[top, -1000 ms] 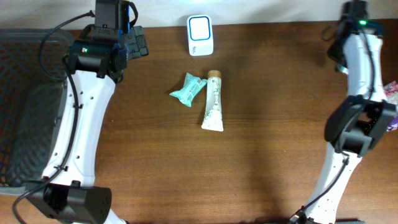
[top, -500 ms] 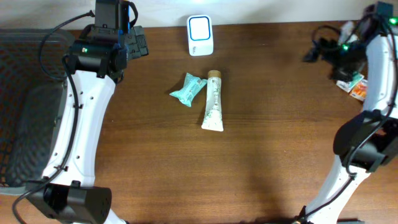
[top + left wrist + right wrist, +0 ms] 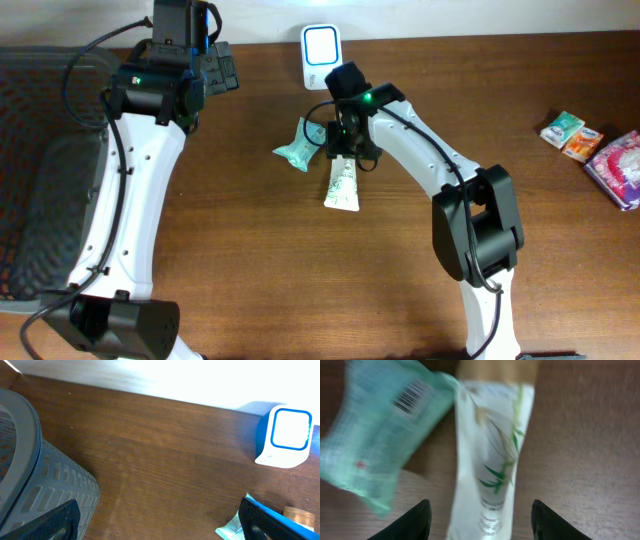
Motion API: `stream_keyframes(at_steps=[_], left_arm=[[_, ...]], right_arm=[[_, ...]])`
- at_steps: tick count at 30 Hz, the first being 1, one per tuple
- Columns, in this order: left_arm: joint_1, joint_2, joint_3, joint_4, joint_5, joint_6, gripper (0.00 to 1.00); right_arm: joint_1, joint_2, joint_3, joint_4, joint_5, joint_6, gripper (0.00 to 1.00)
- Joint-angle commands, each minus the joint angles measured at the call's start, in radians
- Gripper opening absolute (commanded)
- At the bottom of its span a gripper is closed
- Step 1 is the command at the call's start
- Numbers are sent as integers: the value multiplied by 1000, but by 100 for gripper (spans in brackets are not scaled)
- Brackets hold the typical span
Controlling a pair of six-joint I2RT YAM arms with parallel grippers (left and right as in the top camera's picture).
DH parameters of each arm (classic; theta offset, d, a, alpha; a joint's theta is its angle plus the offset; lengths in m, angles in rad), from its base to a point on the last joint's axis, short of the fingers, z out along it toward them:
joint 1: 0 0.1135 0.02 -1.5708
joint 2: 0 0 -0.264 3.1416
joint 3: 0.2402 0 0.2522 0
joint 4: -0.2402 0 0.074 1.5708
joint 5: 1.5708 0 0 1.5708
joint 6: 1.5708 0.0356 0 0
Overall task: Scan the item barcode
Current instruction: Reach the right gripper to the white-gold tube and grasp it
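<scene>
A white tube (image 3: 490, 460) with green leaf print and a tan cap lies on the brown table, and a mint green packet (image 3: 380, 435) with a barcode facing up lies against its left side. My right gripper (image 3: 482, 525) hangs open over the tube, one finger on each side with a gap to both. From overhead, the right gripper (image 3: 350, 150) covers the tube's (image 3: 341, 188) capped end, beside the packet (image 3: 300, 145). The white and blue scanner (image 3: 321, 55) stands at the back edge. My left gripper (image 3: 222, 68) stays open and empty at the back left, with the scanner (image 3: 285, 437) to its right.
A grey mesh basket (image 3: 40, 180) fills the left side of the table; its rim (image 3: 30, 485) is close to my left gripper (image 3: 157, 527). Two small boxes (image 3: 563, 128), (image 3: 582, 145) and a pink packet (image 3: 620, 168) lie at the far right.
My right arm has swung in from the far right edge to the middle of the table, over the tube. Its jaws have gone from shut to open. The left arm is still.
</scene>
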Motion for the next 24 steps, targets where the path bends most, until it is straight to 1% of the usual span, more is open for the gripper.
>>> stream_keyframes(at_steps=[1, 4, 5, 6, 7, 8, 9, 11, 12, 13, 15, 16, 17, 18, 19, 20, 21, 22, 24], left_arm=[[4, 0, 4, 1, -7, 12, 99], [5, 0, 4, 1, -7, 12, 99], [4, 0, 4, 1, -7, 12, 99], [4, 0, 4, 1, -7, 12, 99], [4, 0, 4, 1, -6, 12, 99], [4, 0, 4, 1, -7, 12, 99], [4, 0, 4, 1, -7, 12, 99], [4, 0, 4, 1, -7, 12, 99], [4, 0, 4, 1, -6, 12, 99], [4, 0, 4, 1, -7, 12, 99], [4, 0, 4, 1, -7, 12, 99], [4, 0, 4, 1, -7, 12, 99], [4, 0, 4, 1, -7, 12, 99], [4, 0, 4, 1, -7, 12, 99], [4, 0, 4, 1, -7, 12, 99], [4, 0, 4, 1, -6, 12, 99], [4, 0, 4, 2, -7, 12, 99], [4, 0, 4, 1, -6, 12, 99], [4, 0, 4, 1, -7, 12, 99]], right_arm=[[-1, 15, -53, 19, 27, 23, 41], [-1, 16, -81, 15, 37, 23, 33], [-1, 16, -84, 11, 38, 21, 33], [-2, 16, -84, 1, 52, 11, 27], [-7, 16, -84, -23, 107, 12, 16], [-29, 15, -84, -60, 155, 12, 9], [-62, 14, -83, -94, 161, 12, 4], [-156, 10, -80, -169, 177, 11, 6], [-209, 7, -76, -207, 209, 11, 9], [-309, 1, -19, -307, 205, -68, 28], [-330, -1, 61, -397, 201, -118, 49], [-323, -2, 112, -444, 195, -125, 57], [-304, -2, 159, -481, 170, -125, 61], [-283, -2, 175, -489, 159, -124, 62], [-245, 0, 171, -481, 177, -124, 67], [-208, 2, 156, -460, 248, -107, 76], [-182, 10, 153, -458, 329, -84, 94], [-155, 18, 142, -453, 407, -35, 95], [-123, 27, 106, -416, 465, 3, 95]])
